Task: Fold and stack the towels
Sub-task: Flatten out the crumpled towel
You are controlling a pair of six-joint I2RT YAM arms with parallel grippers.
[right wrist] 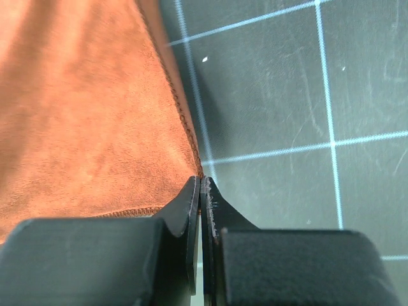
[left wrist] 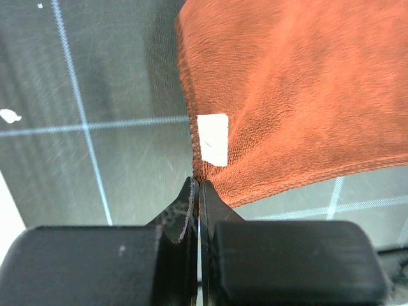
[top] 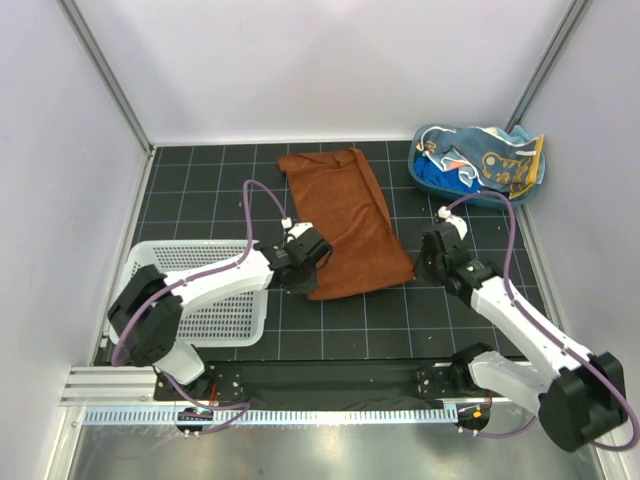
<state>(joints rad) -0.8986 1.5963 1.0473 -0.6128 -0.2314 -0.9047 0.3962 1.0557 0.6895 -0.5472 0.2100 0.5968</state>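
The rust-brown towel (top: pixel 345 220) is spread over the black grid mat with its near corners held up and its far end creased. My left gripper (top: pixel 306 270) is shut on its near left corner, and the left wrist view shows the jaws (left wrist: pixel 199 183) pinching the hem just below a white label (left wrist: pixel 212 139). My right gripper (top: pixel 426 264) is shut on the near right corner, with the jaws (right wrist: pixel 201 182) closed on the towel's edge (right wrist: pixel 89 115). A light blue spotted towel (top: pixel 495 160) and a royal blue one (top: pixel 440 180) are bunched at the back right. No yellow-orange towel shows.
A blue plastic tub (top: pixel 480 197) holds the bunched towels at the back right corner. A white mesh basket (top: pixel 215 300) stands at the near left beside the left arm. Grey walls enclose the mat on three sides.
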